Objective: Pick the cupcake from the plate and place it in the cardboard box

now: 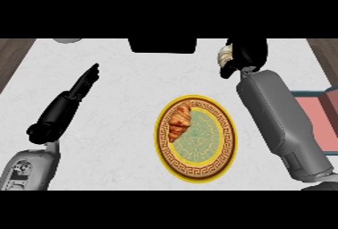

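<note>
Head view, steep look down on the white marbled desk (119,134).

Right hand (247,51): seen at upper right of the frame, at the end of the grey right forearm (280,127), which runs up from the lower right edge. Fingers are curled round a pale, ridged item, taken to be the cupcake (226,56). Only its left side shows, at the hand's left edge; the rest is hidden by the fingers. Cupcake is held off the plate, well above it in the frame.

Left hand (84,82): seen at upper left of centre, fingers straight and pointing toward the top of the frame, nothing held. No object is touched by it. Left forearm (30,170) enters from the lower left corner.

Plate (224,147): round, gold rim with a dark key pattern, green patterned centre, located at lower centre of the frame, just left of the right forearm. A croissant (179,121) lies on its upper left part, reaching the rim. No cupcake is seen on the plate.

Dark box shape (163,44): at top centre, cut by the frame edge, left of the right hand. Whether it is the cardboard box cannot be told.

Pink tray-like item with a grey-blue border (323,116): at the right edge, partly hidden by the right forearm. What it is cannot be told.

Grey round object (68,40): at top left, mostly cut off.

Brown wood strips are seen at both top corners beyond the desk edges.
</note>
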Controlling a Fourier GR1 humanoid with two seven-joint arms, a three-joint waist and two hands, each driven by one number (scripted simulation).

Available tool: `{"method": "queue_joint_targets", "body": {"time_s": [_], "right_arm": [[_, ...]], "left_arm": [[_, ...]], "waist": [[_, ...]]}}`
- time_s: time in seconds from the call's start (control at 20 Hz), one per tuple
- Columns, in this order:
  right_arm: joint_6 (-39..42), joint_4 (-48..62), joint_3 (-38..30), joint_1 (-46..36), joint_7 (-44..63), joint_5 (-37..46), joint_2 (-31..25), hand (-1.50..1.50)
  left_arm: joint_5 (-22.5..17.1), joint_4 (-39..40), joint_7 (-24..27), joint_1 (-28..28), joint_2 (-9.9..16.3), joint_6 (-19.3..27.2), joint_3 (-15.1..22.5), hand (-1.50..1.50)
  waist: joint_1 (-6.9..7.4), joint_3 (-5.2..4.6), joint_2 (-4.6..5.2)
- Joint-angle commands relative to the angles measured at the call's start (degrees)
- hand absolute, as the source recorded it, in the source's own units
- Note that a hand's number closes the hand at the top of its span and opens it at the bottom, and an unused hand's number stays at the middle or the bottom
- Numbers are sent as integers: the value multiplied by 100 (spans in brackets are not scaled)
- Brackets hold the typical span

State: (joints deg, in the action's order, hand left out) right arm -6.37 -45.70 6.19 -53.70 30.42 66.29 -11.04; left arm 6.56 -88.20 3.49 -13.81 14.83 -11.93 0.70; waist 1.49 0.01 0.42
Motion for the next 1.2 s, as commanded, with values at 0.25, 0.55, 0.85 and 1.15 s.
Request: {"method": "queue_joint_targets", "body": {"time_s": [0.25, 0.55, 0.85, 1.15], "right_arm": [[-944, -346, -819, -616, 1695, 299, -334, 150], [-1079, -373, -1397, -344, 1752, 275, -1330, 150], [-1177, -191, -1801, 176, 1203, 11, -1959, 150], [264, -4, -2051, 477, 886, -610, -2278, 150]], "left_arm": [[186, 285, 228, 42, -97, 156, -18, 0], [76, 4, 279, 335, -85, 30, -50, 0], [230, 151, 146, 65, -181, 94, -2, 0], [213, 6, 241, 361, -98, 16, -84, 0]], "waist": [[-179, -5, -26], [-143, -2, -34], [-153, 0, -19], [-171, -3, -47]]}}
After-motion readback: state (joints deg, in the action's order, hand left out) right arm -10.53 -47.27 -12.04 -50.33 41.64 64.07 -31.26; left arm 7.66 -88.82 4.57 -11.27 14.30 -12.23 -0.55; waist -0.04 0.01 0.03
